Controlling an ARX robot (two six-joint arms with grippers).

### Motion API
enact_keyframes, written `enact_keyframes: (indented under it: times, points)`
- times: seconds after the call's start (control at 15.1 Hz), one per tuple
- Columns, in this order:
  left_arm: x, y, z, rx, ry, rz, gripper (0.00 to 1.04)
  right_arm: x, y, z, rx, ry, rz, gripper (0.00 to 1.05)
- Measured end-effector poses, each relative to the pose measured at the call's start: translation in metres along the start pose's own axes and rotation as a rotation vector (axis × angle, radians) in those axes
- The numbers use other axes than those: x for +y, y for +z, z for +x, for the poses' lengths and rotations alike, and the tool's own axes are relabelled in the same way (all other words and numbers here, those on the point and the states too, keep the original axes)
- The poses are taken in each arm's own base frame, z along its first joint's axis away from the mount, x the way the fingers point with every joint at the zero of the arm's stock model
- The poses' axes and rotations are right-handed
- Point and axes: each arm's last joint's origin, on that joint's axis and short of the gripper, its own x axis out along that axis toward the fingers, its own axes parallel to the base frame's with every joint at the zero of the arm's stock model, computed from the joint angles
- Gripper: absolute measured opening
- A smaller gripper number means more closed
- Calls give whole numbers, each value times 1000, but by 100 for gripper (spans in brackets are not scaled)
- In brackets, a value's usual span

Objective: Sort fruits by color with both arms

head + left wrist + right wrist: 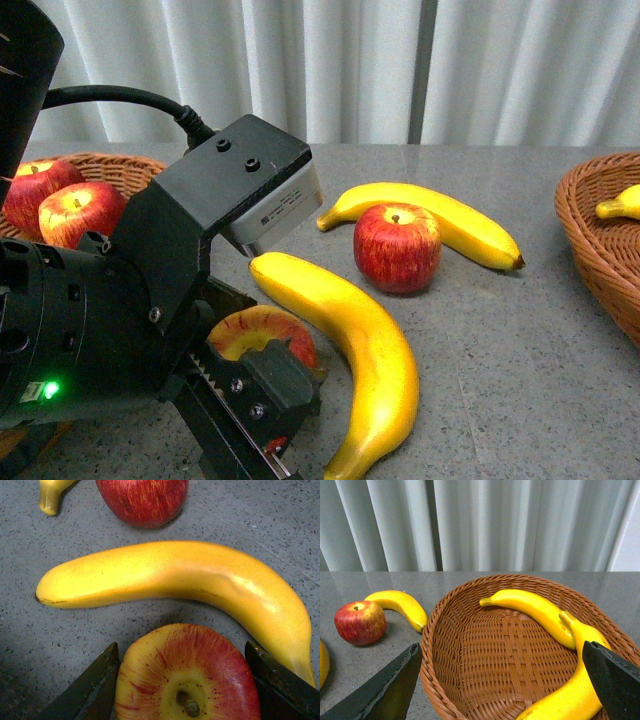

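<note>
My left gripper (252,342) is shut on a red-and-yellow apple (265,325) low over the grey table, stem up; its dark fingers (100,680) press both sides of the apple (187,675). A long banana (350,340) lies right beside it. Farther off, a second apple (397,247) rests against another banana (440,215). My right gripper (502,680) hangs open over the right wicker basket (440,630), which holds two bananas (535,607); nothing is between its fingers. The right arm is out of the front view.
A wicker basket (130,170) at the far left holds two red apples (75,212). The right basket's rim (590,240) reaches the table's right side. White curtains close off the back. The left arm's camera module (260,185) blocks the near-left table.
</note>
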Motion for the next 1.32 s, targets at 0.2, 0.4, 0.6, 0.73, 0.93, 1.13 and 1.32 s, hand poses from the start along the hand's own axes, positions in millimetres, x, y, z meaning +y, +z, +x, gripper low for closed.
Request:
enact_keyframes:
  times: [0.2,0.4,0.6,0.73,0.93,1.13,1.32]
  points:
    - [-1,12,-12,-66,60,19,63,0,0,0,0,0,0,98]
    - [44,35,-75,-337,539,-208,62,0,0,0,0,0,0,98]
    - [69,-6,-96,-318,770,-468,61,0,0,0,0,0,0,98]
    - [81,-25,-110,-351,848,-579,61,0,0,0,0,0,0,98]
    - [71,-59,-100,-256,882,-688,61,0,0,0,0,0,0,98]
    - [62,-51,-105,-308,878,-700,96,0,0,0,0,0,0,98]
    - [56,-9,-109,-441,822,-617,98,0,0,0,0,0,0,98]
